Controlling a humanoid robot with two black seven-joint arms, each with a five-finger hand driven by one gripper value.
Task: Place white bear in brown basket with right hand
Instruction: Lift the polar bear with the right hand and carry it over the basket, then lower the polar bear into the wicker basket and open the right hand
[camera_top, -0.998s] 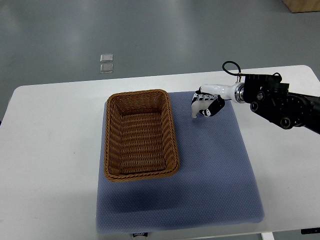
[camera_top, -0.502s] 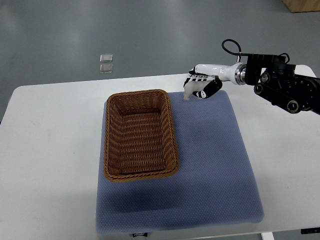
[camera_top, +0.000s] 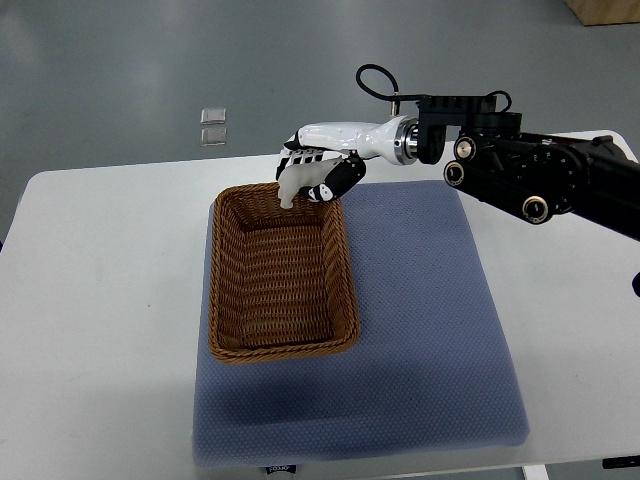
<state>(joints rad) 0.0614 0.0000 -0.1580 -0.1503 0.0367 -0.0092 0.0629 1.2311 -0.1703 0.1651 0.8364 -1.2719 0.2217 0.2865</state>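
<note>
My right hand reaches in from the right edge and hangs over the far rim of the brown wicker basket. Its fingers are curled around the white bear, which is mostly in view, hanging below and beside the fingers. The basket lies on the left part of a blue-grey mat and is empty inside. The left arm does not show.
The mat lies on a white table. Two small clear squares lie on the grey floor beyond the table's far edge. The black forearm stretches over the table's far right.
My right hand has carried the bear leftward and up, from over the mat's far edge to above the basket's far rim. The basket has not moved.
</note>
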